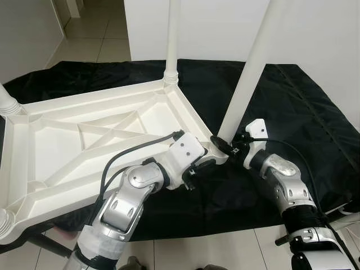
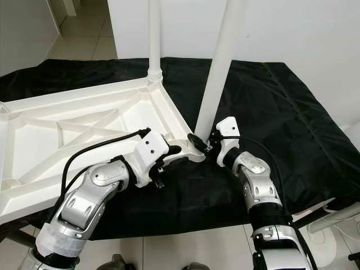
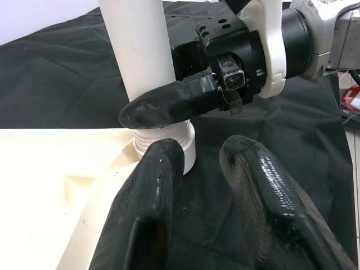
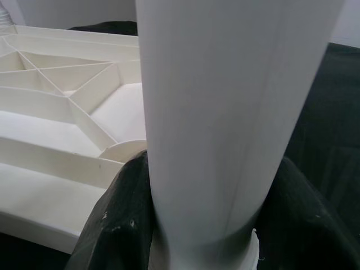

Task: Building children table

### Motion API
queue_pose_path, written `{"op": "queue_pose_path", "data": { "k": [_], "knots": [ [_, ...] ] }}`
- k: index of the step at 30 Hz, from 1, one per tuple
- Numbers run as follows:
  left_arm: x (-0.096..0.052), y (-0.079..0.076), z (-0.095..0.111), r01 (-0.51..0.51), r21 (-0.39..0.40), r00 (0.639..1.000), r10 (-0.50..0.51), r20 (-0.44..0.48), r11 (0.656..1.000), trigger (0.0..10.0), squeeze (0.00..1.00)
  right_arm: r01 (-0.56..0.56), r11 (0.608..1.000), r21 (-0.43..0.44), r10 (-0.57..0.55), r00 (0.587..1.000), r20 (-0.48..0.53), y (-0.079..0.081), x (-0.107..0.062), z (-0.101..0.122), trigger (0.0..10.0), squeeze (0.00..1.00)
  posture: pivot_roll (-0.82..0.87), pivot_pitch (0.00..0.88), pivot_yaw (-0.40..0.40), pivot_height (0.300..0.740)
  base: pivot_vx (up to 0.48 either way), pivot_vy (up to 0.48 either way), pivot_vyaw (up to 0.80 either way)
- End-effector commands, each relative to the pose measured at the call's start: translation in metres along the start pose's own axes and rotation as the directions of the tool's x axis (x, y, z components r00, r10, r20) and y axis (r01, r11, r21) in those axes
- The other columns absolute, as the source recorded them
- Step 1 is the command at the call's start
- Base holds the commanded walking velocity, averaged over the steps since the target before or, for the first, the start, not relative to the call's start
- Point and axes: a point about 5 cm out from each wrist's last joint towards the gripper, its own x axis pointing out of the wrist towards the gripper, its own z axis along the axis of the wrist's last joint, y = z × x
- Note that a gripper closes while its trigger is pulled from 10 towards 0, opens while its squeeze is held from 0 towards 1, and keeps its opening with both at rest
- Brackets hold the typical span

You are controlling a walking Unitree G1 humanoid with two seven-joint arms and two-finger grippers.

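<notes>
The white plastic table top (image 1: 84, 140) lies upside down on a black cloth (image 1: 292, 107). One white leg (image 1: 172, 39) stands upright in the far corner socket. A second white leg (image 1: 247, 73) leans in the near right corner socket (image 3: 169, 147). My right gripper (image 1: 224, 144) is shut on that leg just above the socket, its fingers (image 4: 121, 219) pressed on both sides. My left gripper (image 3: 202, 197) is open, low beside the same corner, with one finger (image 3: 146, 214) over the table's rim and only cloth between the two.
Two more leg stubs (image 1: 8, 102) sit at the table's left corners. Tiled floor (image 1: 95, 34) and a white wall (image 1: 225, 28) lie beyond the cloth. A white stand foot (image 1: 340, 218) rests on the floor at the right.
</notes>
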Motion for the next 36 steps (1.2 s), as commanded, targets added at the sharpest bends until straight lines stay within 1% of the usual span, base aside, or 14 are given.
{"op": "queue_pose_path", "data": {
  "k": [1, 4, 5, 9, 14, 15, 23, 24, 25, 27, 28, 29, 35, 36],
  "knots": [
    [0.0, -0.001, 0.0, 0.011, -0.004, 1.0, -0.011, -0.008, 1.0, 10.0, 0.0, 0.007, 0.999, 0.036, -0.006, 0.999, -0.031, 0.008, -0.002, -0.011, 10.0, 0.0, -0.1, 0.015, -0.006, 0.74, 0.0, 0.0, 0.0],
    [0.0, 0.001, -0.001, -0.007, -0.006, 1.0, 0.007, -0.011, 1.0, 10.0, 0.0, 0.061, 0.997, 0.04, -0.061, 0.998, -0.018, 0.011, -0.001, -0.011, 10.0, 0.0, -0.1, 0.015, -0.005, 0.74, 0.0, 0.0, 0.0],
    [0.001, 0.002, -0.001, -0.031, -0.004, 0.999, 0.031, -0.013, 1.0, 10.0, 0.0, 0.137, 0.989, 0.048, -0.136, 0.991, -0.011, 0.016, 0.001, -0.01, 10.0, 0.0, -0.1, 0.021, -0.006, 0.74, 0.0, 0.0, 0.0],
    [0.001, 0.003, -0.001, -0.041, -0.011, 0.999, 0.041, -0.014, 0.999, 10.0, 0.0, 0.212, 0.976, 0.054, -0.211, 0.977, -0.021, 0.024, 0.002, -0.009, 10.0, 0.0, -0.11, 0.024, -0.007, 0.74, 0.0, 0.0, 0.0],
    [0.002, 0.004, -0.001, -0.049, -0.015, 0.999, 0.048, -0.015, 0.999, 10.0, 0.0, 0.33, 0.94, 0.084, -0.328, 0.944, -0.028, 0.035, 0.005, -0.007, 10.0, 0.0, -0.11, 0.024, -0.006, 0.74, 0.0, 0.0, 0.0],
    [0.002, 0.005, -0.001, -0.05, -0.016, 0.999, 0.05, -0.015, 0.999, 10.0, 0.0, 0.374, 0.922, 0.099, -0.373, 0.927, -0.037, 0.038, 0.006, -0.007, 10.0, 0.0, -0.11, 0.025, -0.006, 0.74, 0.0, 0.0, 0.0],
    [0.002, 0.005, -0.001, -0.05, -0.016, 0.999, 0.05, -0.015, 0.999, 10.0, 0.0, 0.374, 0.922, 0.099, -0.373, 0.927, -0.037, 0.038, 0.006, -0.007, 10.0, 0.0, -0.11, 0.025, -0.006, 0.74, 0.0, 0.0, 0.0],
    [0.003, 0.005, -0.001, -0.051, -0.016, 0.999, 0.051, -0.014, 0.999, 10.0, 0.0, 0.403, 0.909, 0.109, -0.4, 0.915, -0.044, 0.04, 0.006, -0.007, 10.0, 0.0, -0.11, 0.025, -0.006, 0.74, 0.0, 0.0, 0.0],
    [0.004, 0.006, 0.0, -0.057, -0.018, 0.998, 0.057, -0.013, 0.998, 10.0, 0.0, 0.466, 0.872, 0.147, -0.464, 0.884, -0.048, 0.053, 0.011, -0.006, 10.0, 0.0, -0.12, 0.035, 0.005, 0.74, 0.0, 0.0, 0.0],
    [0.004, 0.008, 0.002, -0.065, -0.02, 0.998, 0.065, -0.011, 0.998, 10.0, 0.0, 0.533, 0.825, 0.189, -0.533, 0.844, -0.056, 0.067, 0.018, -0.004, 10.0, 0.0, -0.12, 0.038, 0.011, 0.74, 0.0, 0.0, 0.0],
    [0.004, 0.009, 0.003, -0.066, -0.022, 0.998, 0.066, -0.008, 0.998, 10.0, 0.0, 0.541, 0.815, 0.208, -0.544, 0.838, -0.049, 0.069, 0.018, -0.002, 10.0, 0.58, -0.12, 0.038, 0.011, 0.74, 0.0, 0.0, 0.0],
    [0.004, 0.01, 0.003, -0.065, -0.022, 0.998, 0.065, -0.008, 0.998, 10.0, 0.0, 0.547, 0.812, 0.205, -0.551, 0.833, -0.042, 0.068, 0.017, 0.001, 10.0, 1.0, -0.12, 0.046, 0.019, 0.74, 0.0, 0.0, 0.0],
    [0.003, 0.011, 0.004, -0.064, -0.02, 0.998, 0.064, -0.008, 0.998, 10.0, 0.0, 0.58, 0.792, 0.191, -0.583, 0.811, -0.048, 0.065, 0.015, 0.005, 10.0, 1.0, -0.12, 0.049, 0.028, 0.74, 0.0, 0.0, 0.0],
    [0.002, 0.011, 0.004, -0.062, -0.021, 0.998, 0.062, -0.009, 0.998, 10.0, 0.0, 0.584, 0.789, 0.192, -0.586, 0.809, -0.051, 0.066, 0.015, 0.005, 10.0, 0.0, -0.12, 0.047, 0.036, 0.74, 0.0, 0.0, 0.0]
  ]
}}
